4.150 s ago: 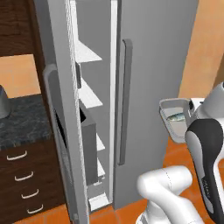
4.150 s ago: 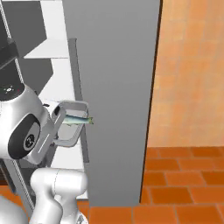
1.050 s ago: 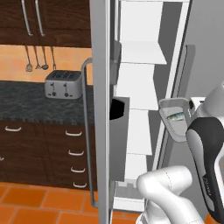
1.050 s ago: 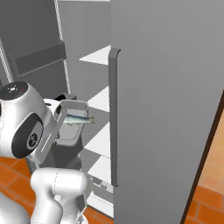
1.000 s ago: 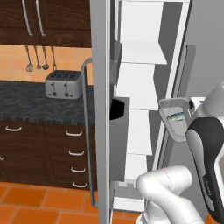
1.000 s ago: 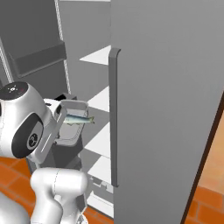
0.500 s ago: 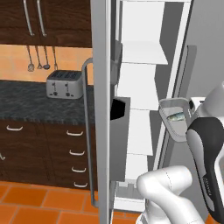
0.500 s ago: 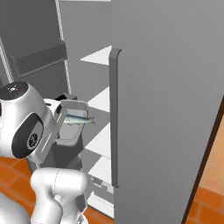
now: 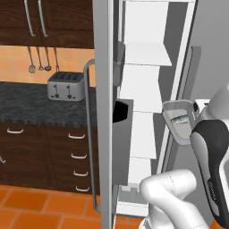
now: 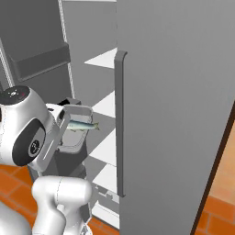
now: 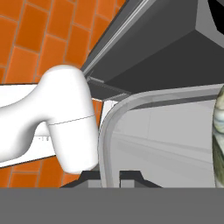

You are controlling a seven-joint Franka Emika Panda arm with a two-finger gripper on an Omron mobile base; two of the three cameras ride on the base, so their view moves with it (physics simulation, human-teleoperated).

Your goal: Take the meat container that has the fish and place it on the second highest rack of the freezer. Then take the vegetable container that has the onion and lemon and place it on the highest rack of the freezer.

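Observation:
The meat container (image 9: 179, 130), a shallow grey metal tray, hangs roughly level, open side up, in front of the open freezer (image 9: 145, 60). The slim silvery fish (image 9: 183, 119) lies against its floor. From the right base view the meat container (image 10: 72, 137) shows beside my white arm, with the fish (image 10: 82, 125) sticking out past its rim. My gripper (image 11: 112, 177) is shut on the tray's curved rim (image 11: 105, 144), and the fish (image 11: 218, 140) shows at the right edge of the hand view. The vegetable container, onion and lemon are out of view.
White racks (image 9: 142, 97) step down inside the freezer. Its open door (image 9: 103, 112) stands to the left with a dark bin (image 9: 123, 117). The shut right door (image 10: 174, 114) has a long handle (image 10: 120, 124). A toaster (image 9: 66, 86) sits on the dark counter, above drawers.
Since the oldest frames the base has swung, so the freezer's open inside now faces me. Over the last second nothing has moved, and the tray stays in my grip.

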